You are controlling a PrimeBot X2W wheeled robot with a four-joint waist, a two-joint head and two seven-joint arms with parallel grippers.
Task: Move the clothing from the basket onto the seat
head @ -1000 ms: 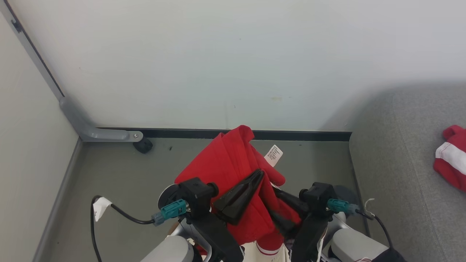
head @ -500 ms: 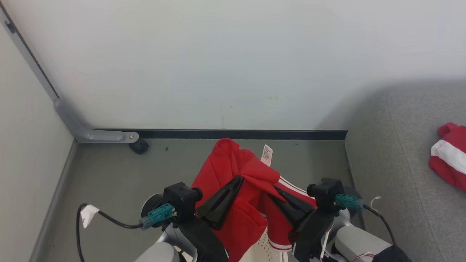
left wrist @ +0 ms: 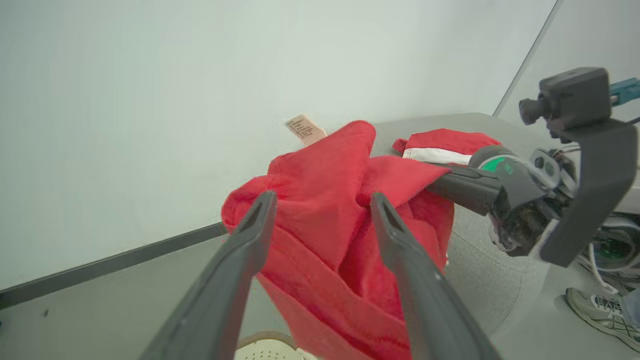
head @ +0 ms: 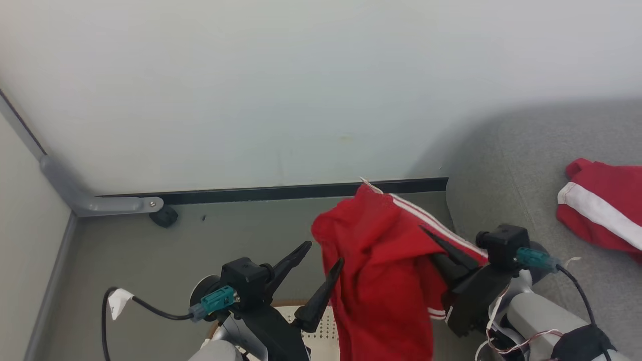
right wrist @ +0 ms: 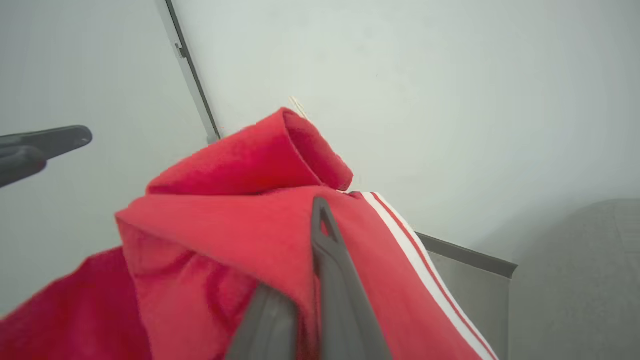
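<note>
A pale wall (head: 301,90) fills the top of the head view, and a grey-green floor (head: 150,250) runs along below it. At the right stands the seat (head: 521,165), a grey woven sofa cushion with a rounded corner. One red garment with a white band (head: 602,210) already lies on it.

A second red garment (head: 381,271), edged with white stripes, hangs bunched in the air between the arms. It is above the cream perforated basket (head: 328,331) and just left of the seat's corner.

The right gripper (head: 434,239) has its fingers pressed together on a fold of this garment near the striped edge, and it carries the whole weight. The left gripper (head: 325,252) stands with its fingers wide apart and holds nothing. Its inner finger is just beside the cloth's left edge; whether it touches, I cannot tell. A small white care label (left wrist: 305,129) sticks up from the top fold.

The step in hand looks like the carry from the basket to the seat, with the garment lifted but not yet over the cushion. The next move calls for the right arm to swing right, high enough for the hanging hem to clear the cushion's edge. It should then lower the garment beside the piece already there and part its fingers.
</note>
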